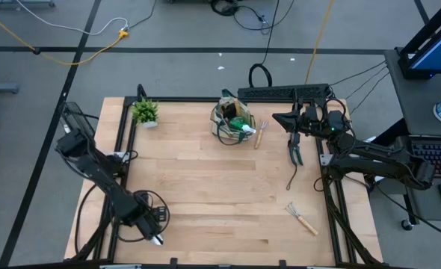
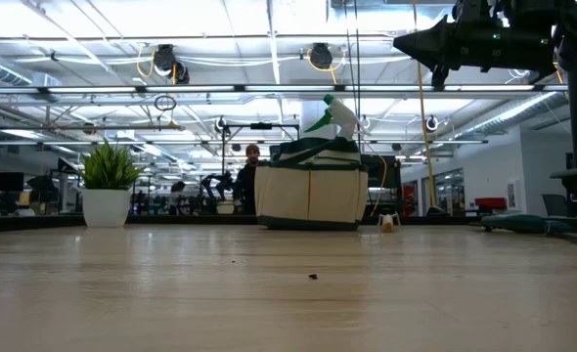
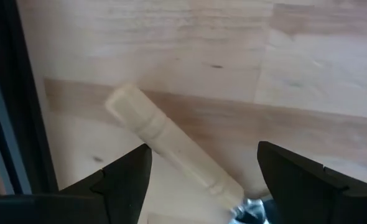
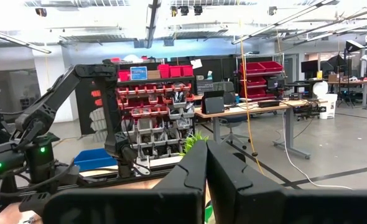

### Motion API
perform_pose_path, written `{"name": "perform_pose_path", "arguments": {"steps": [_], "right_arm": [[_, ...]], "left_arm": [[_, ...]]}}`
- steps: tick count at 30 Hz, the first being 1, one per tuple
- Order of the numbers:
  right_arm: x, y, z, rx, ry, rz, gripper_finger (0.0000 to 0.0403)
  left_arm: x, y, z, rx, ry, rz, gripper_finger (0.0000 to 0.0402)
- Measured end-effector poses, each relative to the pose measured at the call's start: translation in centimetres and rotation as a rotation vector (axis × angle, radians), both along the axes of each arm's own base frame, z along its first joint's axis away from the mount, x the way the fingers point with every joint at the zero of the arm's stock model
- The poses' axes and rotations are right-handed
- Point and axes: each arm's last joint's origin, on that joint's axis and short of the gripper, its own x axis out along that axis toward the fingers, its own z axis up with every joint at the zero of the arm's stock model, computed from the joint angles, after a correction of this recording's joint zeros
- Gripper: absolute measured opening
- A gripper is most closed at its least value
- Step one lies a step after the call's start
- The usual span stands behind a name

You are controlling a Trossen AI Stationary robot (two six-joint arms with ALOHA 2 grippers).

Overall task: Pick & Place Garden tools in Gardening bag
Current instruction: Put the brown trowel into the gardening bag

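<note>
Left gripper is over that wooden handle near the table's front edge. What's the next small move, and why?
Probably lower the left gripper and close on the wooden handle. Its fingers are open with the handle lying between them on the table. The bag awaits; the right gripper hangs idle.

Pale wood desk [image 1: 205, 187], smooth and matt. The bag [image 2: 310, 196] is beige cloth. The rake [image 1: 303, 219] has a light wooden handle.

Bag [image 1: 232, 122] table's far middle; plant [image 1: 145, 112] to its left; rake [image 1: 303, 219] near-right.
</note>
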Motion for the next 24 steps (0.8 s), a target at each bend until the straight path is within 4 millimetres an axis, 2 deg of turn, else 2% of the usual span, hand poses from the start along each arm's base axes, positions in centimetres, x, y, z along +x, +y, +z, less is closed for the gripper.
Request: {"name": "perform_pose_path", "arguments": {"steps": [8, 16, 19, 24], "right_arm": [[0.0, 0.0, 0.0, 0.000, 0.000, 0.000, 0.0000], [0.0, 0.0, 0.0, 0.000, 0.001, 0.000, 0.0000], [0.0, 0.0, 0.0, 0.000, 0.001, 0.000, 0.0000], [0.0, 0.0, 0.0, 0.000, 0.001, 0.000, 0.0000]], "left_arm": [[0.3, -0.3, -1.1, 0.039, 0.020, 0.002, 0.0296], [0.2, 0.1, -1.2, 0.100, 0.019, 0.014, 0.0290], [0.2, 0.2, -1.2, 0.122, 0.002, 0.008, 0.0261], [0.3, 0.4, -1.2, 0.159, -0.034, -0.007, 0.0175]]}}
